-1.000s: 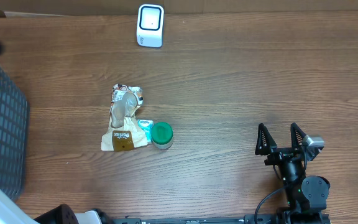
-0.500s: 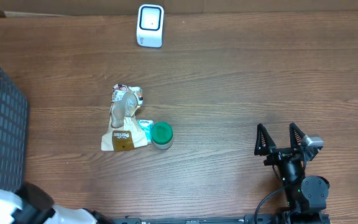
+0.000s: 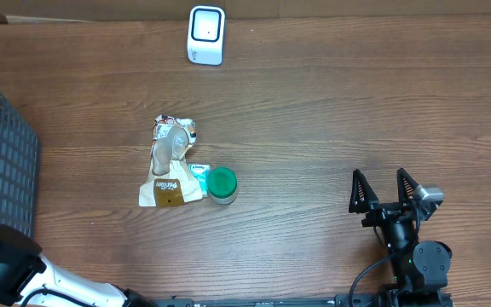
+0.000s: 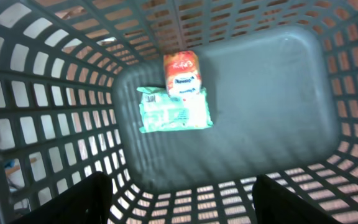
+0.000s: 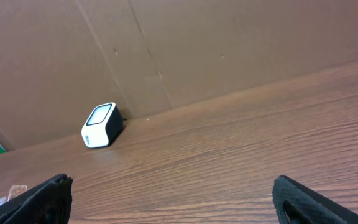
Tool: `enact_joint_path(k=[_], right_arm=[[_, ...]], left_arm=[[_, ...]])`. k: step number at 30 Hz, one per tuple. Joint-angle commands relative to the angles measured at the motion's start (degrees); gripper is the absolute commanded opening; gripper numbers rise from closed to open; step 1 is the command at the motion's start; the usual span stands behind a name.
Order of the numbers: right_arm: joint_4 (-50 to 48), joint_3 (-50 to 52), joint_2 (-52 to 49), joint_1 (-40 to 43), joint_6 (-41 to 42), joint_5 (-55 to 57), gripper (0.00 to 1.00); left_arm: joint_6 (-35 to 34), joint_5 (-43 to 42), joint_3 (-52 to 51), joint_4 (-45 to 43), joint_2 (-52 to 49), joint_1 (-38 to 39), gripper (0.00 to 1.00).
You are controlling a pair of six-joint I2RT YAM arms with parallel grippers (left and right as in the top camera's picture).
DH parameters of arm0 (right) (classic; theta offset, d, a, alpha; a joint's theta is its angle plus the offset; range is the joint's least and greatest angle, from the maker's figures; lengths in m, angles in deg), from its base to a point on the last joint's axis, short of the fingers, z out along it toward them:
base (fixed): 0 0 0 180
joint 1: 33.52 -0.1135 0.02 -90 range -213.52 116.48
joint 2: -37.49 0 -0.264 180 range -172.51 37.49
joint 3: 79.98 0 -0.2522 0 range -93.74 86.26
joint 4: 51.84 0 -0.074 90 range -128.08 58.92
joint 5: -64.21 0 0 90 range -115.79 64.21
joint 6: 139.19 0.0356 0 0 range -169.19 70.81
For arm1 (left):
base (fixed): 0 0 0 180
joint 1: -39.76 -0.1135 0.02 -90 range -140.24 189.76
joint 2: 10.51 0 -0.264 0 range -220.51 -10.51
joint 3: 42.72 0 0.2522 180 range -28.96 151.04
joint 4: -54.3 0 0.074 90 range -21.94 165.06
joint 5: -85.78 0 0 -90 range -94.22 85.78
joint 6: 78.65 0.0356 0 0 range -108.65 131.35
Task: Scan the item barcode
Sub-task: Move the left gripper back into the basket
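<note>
L gripper (image 4: 180, 182) hangs over the dark grey plastic lattice basket (image 4: 42, 124) at the table's left edge, fingers apart, nothing btw them. Directly below on the basket floor lies a flat green packet (image 4: 174, 111). Its long axis runs across the wrist view, in line w/ the finger gap, so it prob. needs a wrist turn to pinch the short side. An orange-red packet (image 4: 181, 73) touches its far edge and may get nudged. Which of the two is due for scanning I can't tell. R gripper (image 3: 380, 177) is wide open, near right, well apart, so the L arm is nearer. White box scanner (image 3: 206, 34) sits far centre; a brown pouch (image 3: 170, 162) and a green-lidded jar (image 3: 222, 184) lie mid-table.
</note>
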Motion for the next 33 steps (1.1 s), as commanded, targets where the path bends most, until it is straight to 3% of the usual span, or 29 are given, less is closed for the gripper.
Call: enact_joint_path(k=[1, 8, 14, 19, 26, 33], right_arm=[[-0.24, 0.59, 0.42, -0.26, -0.17, 0.55, 1.00], [-0.24, 0.59, 0.42, -0.26, -0.17, 0.55, 1.00], [-0.24, 0.59, 0.42, -0.26, -0.17, 0.55, 1.00], [-0.24, 0.59, 0.42, -0.26, -0.17, 0.55, 1.00], [-0.24, 0.59, 0.42, -0.26, -0.17, 0.55, 1.00], [-0.24, 0.59, 0.42, -0.26, -0.17, 0.55, 1.00]], left_arm=[[-0.28, 4.11, -2.12, -1.57, -1.07, -0.59, 0.73], [5.70, 7.45, -15.02, -9.44, -1.09, -0.59, 0.67], [8.85, 8.59, -26.43, -18.95, -1.14, -0.59, 0.68], [15.65, 8.50, -33.29, -27.47, -1.16, -0.59, 0.70], [21.84, 8.48, -39.19, -37.88, -1.27, -0.63, 0.86], [23.12, 8.48, -39.67, -41.70, -2.03, -0.68, 0.80]])
